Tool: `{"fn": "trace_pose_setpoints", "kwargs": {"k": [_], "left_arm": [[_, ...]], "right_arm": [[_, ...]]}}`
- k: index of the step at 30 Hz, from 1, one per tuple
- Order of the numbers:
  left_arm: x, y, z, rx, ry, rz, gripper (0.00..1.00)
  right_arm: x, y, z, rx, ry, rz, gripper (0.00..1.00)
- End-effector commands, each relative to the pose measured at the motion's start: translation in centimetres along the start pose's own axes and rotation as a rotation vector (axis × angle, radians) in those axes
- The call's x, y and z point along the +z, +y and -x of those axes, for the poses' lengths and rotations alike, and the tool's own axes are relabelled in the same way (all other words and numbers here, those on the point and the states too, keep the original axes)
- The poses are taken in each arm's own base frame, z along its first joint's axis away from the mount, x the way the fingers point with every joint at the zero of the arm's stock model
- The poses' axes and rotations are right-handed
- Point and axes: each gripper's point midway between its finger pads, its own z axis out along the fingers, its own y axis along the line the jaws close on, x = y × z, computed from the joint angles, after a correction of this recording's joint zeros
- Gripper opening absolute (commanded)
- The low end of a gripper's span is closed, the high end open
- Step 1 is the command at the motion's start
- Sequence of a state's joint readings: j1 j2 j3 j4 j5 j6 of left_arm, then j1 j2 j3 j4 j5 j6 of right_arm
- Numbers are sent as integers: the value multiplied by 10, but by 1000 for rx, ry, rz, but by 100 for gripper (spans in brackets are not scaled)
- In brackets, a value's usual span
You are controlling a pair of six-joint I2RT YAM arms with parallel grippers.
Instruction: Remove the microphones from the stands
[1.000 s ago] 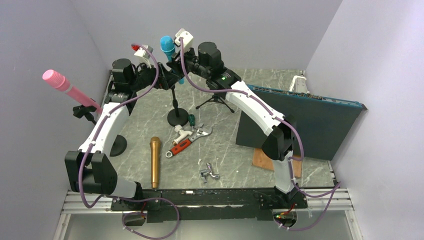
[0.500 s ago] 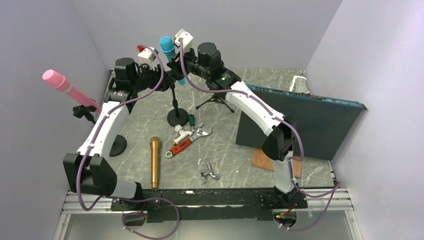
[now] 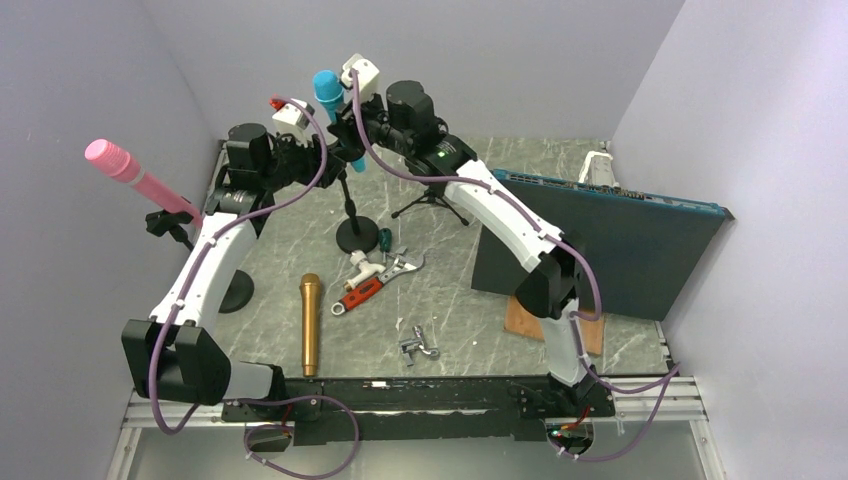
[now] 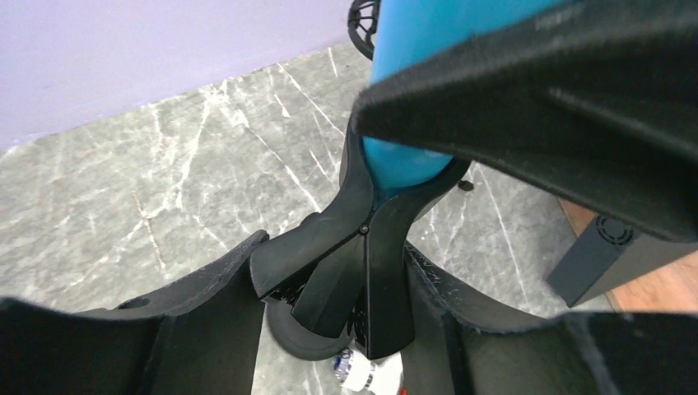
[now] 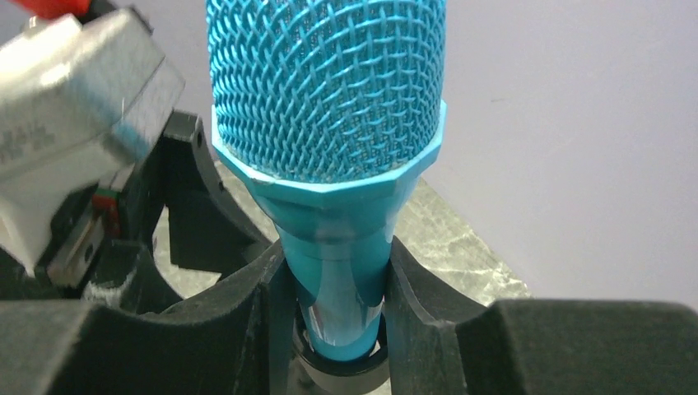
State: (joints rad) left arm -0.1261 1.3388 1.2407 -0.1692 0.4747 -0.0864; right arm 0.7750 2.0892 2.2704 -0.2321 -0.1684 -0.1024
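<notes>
A blue microphone [image 3: 328, 88] sits tilted in the black clip of a small stand [image 3: 349, 205] with a round base at the back middle of the table. My right gripper [image 3: 352, 128] is shut on the microphone's body [image 5: 329, 107], its pads [image 5: 428, 313] pressing both sides just above the clip ring [image 5: 342, 377]. My left gripper [image 3: 322, 160] is shut on the stand's black clip [image 4: 370, 263], directly under the blue body [image 4: 411, 156]. The microphone's lower end still sits in the clip ring.
A pink microphone [image 3: 125, 165] on a taller stand is at the left wall. A gold microphone [image 3: 310, 322], a red wrench [image 3: 360, 292], white and metal fittings [image 3: 420, 345] and a small tripod [image 3: 432, 200] lie on the table. A dark board [image 3: 600, 245] leans at the right.
My right gripper and the blue microphone have shifted slightly up and to the left. My left gripper has closed on the stand's clip; the right grip stays the same.
</notes>
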Motion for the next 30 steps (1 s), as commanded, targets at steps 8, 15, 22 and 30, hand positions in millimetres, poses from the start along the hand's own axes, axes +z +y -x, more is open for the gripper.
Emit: {"fn": "trace_pose_setpoints", "kwargs": {"k": [8,15,22,30], "left_arm": [[-11,-14,-3,48,4,-22,0],[-10,-13,19,14,-37,0,32],[-10,-12,21,2,-40,12,67],[-20,-27,28,42,-89,-140,77]], "right_arm": [[-58,-31,172,56,-475,-132,0],[-42,-24,105,17,-365,-95,0],[-38,-24,62,15,-329,-56,0],[-48,-32,54,31,-327,-63,0]]}}
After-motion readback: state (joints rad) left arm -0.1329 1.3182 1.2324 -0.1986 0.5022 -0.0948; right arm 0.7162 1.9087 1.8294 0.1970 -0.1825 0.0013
